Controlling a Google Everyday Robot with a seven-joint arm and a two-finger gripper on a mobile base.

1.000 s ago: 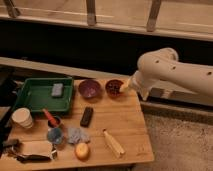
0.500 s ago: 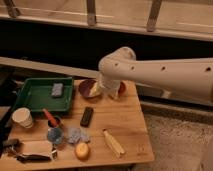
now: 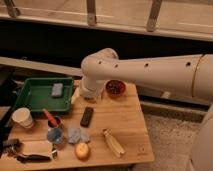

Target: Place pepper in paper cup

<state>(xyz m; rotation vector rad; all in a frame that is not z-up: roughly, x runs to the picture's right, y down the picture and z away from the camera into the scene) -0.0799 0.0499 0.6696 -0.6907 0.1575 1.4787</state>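
Camera view: pepper (image 3: 49, 117) not yet in paper cup (image 3: 22, 118), task barely begun.
Gripper (image 3: 76, 95) hovers beside the green tray (image 3: 35, 95), apart from the pepper; its grip state cannot be told.

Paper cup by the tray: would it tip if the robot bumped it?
The paper cup looks light and stands upright, so a nudge might slide or topple it. Its paper wall may crush. The gripper is beside the green tray.
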